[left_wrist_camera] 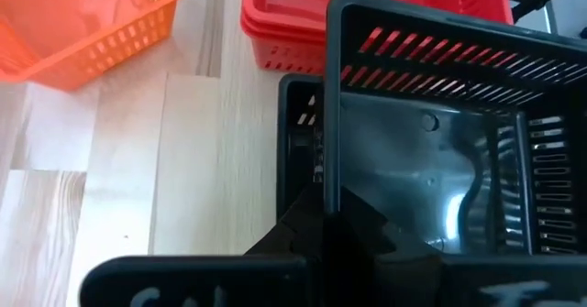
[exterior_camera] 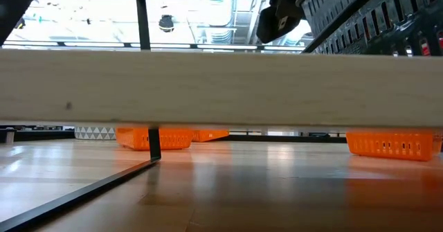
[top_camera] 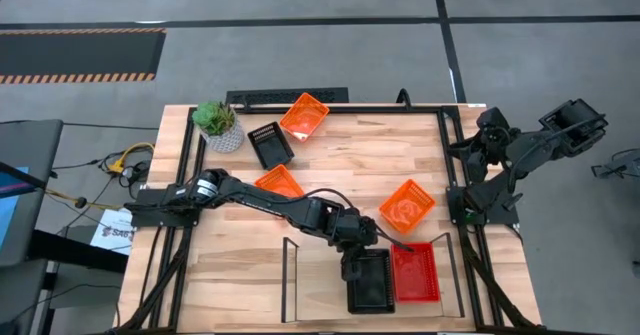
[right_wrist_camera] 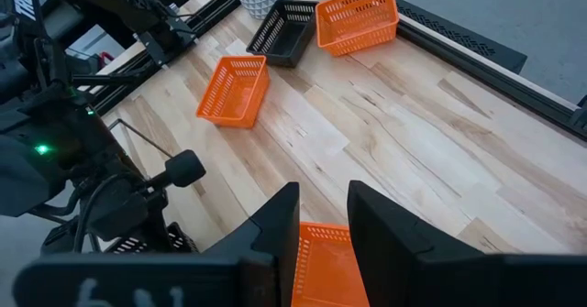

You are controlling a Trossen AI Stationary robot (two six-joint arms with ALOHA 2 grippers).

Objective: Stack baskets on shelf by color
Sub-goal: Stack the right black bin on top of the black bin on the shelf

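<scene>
**Black stack under way, orange untouched**

Black mesh fills my left wrist view: I have the left gripper pinching the near wall of a black basket, tilted over another black basket already on the shelf. Just right of it on the shelf sits the red stack; I cannot count its layers. Left to do, as I judge it: one black basket near the plant, and three orange baskets loose on the table. My left arm reaches across from the left edge, elbow low. The right gripper waits at the right side, fingers slightly apart, off to the side of an orange basket.
</scene>
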